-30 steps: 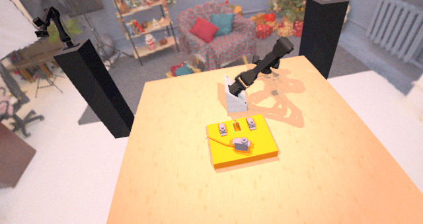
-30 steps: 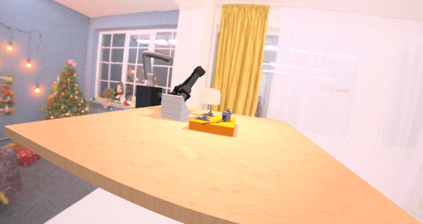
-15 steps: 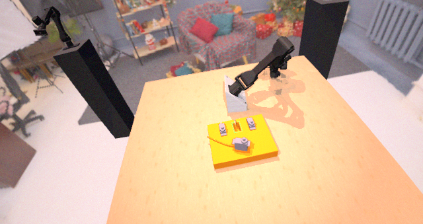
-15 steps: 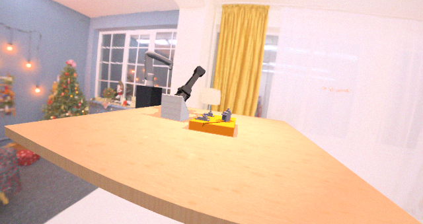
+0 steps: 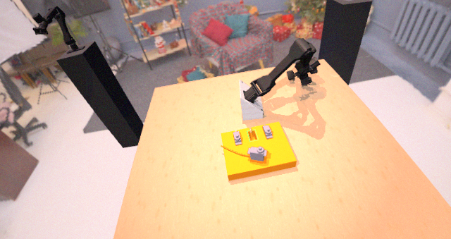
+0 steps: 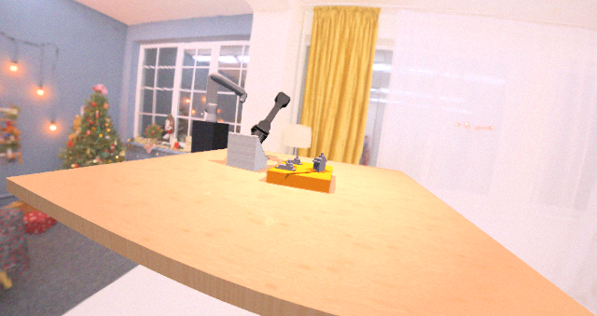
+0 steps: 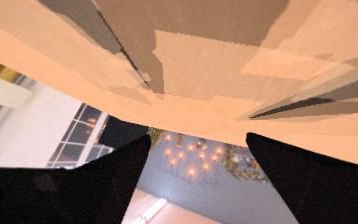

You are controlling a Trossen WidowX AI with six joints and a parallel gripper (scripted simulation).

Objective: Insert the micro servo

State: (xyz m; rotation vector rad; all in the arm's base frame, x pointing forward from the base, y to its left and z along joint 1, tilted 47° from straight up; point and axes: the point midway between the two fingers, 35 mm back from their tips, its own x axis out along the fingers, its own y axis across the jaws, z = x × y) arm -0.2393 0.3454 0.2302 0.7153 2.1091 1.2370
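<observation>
The loose grey micro servo (image 5: 257, 154) (image 6: 320, 162) stands upright on top of the yellow deck (image 5: 283, 149) (image 6: 303, 181), its output shaft up. Its orange cable (image 5: 232, 150) runs across the deck to the left edge in the top view. The marked pocket (image 5: 252, 135) is empty, between two seated servos. My gripper (image 5: 298, 79) (image 7: 197, 138) is open and empty, beyond the arm's base and away from the deck and servo. The gripper cannot be made out in the exterior view.
One seated servo (image 5: 235, 141) is left of the pocket and another seated servo (image 5: 266, 135) is right of it. The grey wedge-shaped arm base (image 5: 251, 111) (image 6: 243, 152) stands just behind the deck. The wooden table (image 5: 197, 200) (image 6: 210, 227) carries them.
</observation>
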